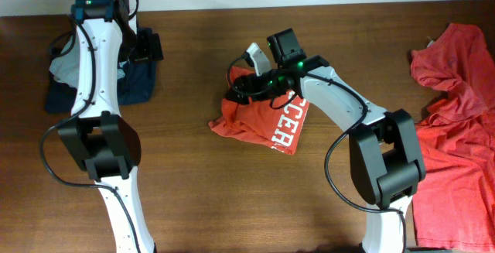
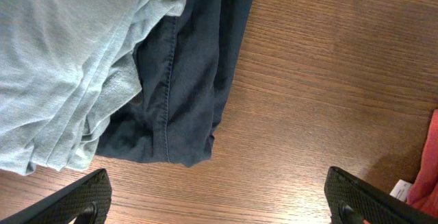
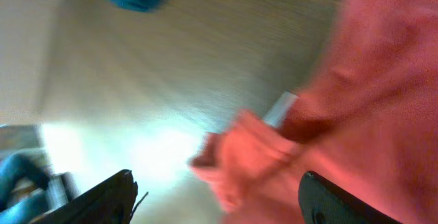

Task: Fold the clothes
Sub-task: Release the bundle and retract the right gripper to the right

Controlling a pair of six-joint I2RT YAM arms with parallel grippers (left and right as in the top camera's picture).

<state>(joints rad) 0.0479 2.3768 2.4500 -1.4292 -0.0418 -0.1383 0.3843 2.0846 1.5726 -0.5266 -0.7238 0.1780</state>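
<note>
Overhead light: even, moderate, from above; table [image 1: 193,199] reads warm brown, no hot spots.
Overhead shadows: soft and faint, kept close under the right arm [image 1: 340,102].
Overhead focus: slightly soft; white letters on the folded red shirt [image 1: 247,125] still readable.
Left wrist: sharp; wood grain crisp, seams on the dark blue garment [image 2: 185,80] clear, light flat.
Right wrist: heavy blur throughout; white glare patch on the table at lower left; red cloth smeared, its edges lost.
</note>
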